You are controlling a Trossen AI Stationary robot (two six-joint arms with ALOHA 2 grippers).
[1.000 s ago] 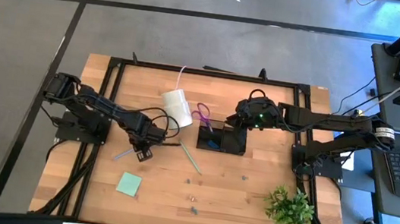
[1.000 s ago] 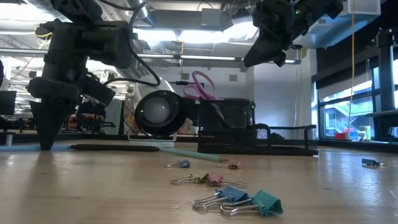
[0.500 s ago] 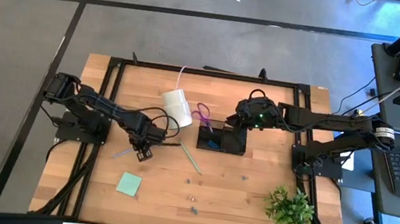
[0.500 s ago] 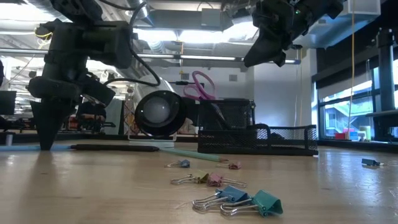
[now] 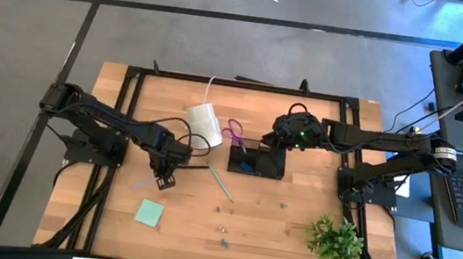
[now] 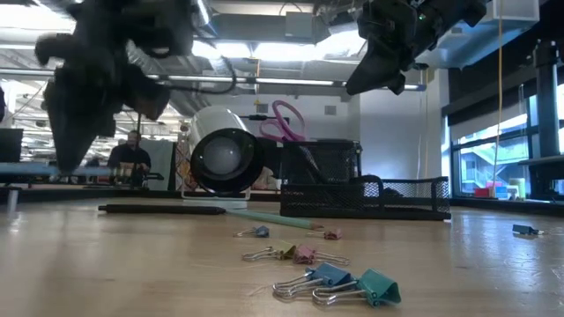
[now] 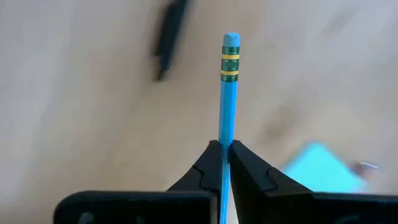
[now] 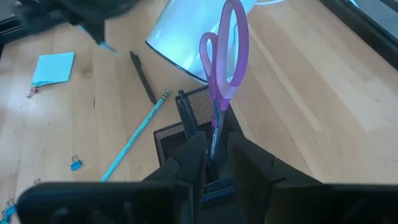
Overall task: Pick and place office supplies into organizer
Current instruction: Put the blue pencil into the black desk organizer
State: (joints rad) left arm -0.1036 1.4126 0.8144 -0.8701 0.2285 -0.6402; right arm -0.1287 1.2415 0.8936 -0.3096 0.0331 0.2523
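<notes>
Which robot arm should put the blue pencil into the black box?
The left. Its left gripper is already shut on the blue pencil, lifted off the table. The right gripper hovers over the organizer by the purple scissors, holding nothing.

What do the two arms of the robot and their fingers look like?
Both arms are dark, jointed links with black cables along them. The right arm has a pale band near its far end and a small green light by its wrist. The left arm is plain. The fingers are black wedges tapering towards their tips.

Four cameras around the black mesh two-compartment organizer point(image 5: 256, 160).
Overhead looks straight down; the low one sits at tabletop level, facing the organizer point(image 6: 352, 189); the right wrist camera is close above it point(image 8: 199, 146); the left wrist one sees the blue pencil between its fingers.
</notes>
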